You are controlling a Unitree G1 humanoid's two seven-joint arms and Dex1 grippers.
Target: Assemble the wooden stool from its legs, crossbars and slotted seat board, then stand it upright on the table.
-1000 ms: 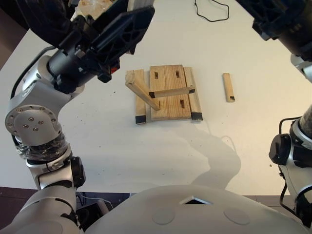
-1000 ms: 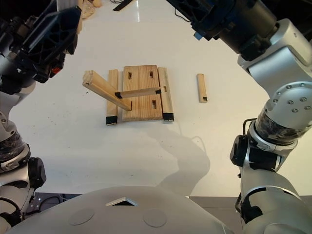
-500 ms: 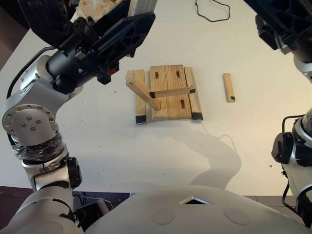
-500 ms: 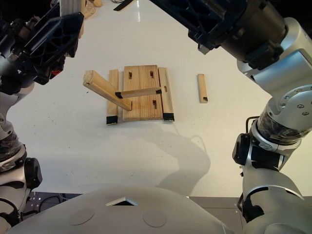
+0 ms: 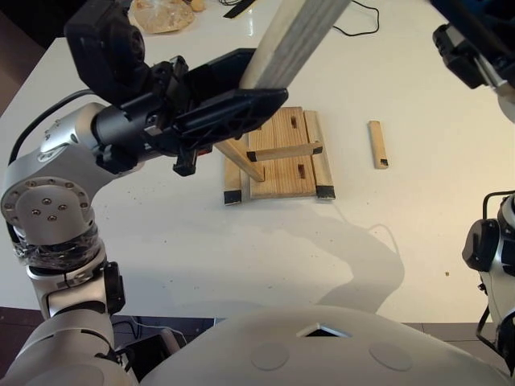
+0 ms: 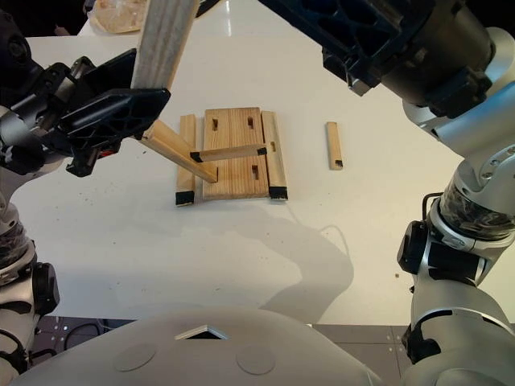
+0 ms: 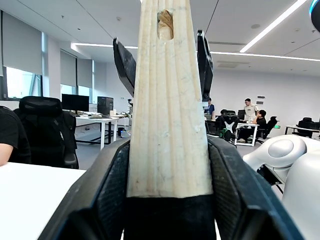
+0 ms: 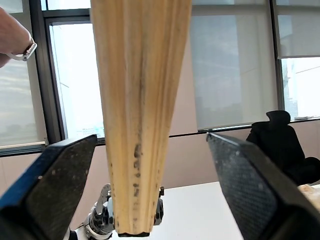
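Leg of pale tapered wood [image 6: 165, 36] looks stiff, light; left gripper [image 7: 162, 47] clamps its dark base, right gripper [image 8: 150, 137] gapes.

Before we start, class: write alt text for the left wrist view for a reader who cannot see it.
A pale wooden leg, slotted near its far end, is clamped between the left gripper's black jaws. Behind it are office desks.

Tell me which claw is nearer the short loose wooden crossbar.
Right, probably. The right claw hangs above and beyond the short loose wooden crossbar; the left claw, gripping a pale wooden leg, is raised near the slotted wooden seat board's left edge.
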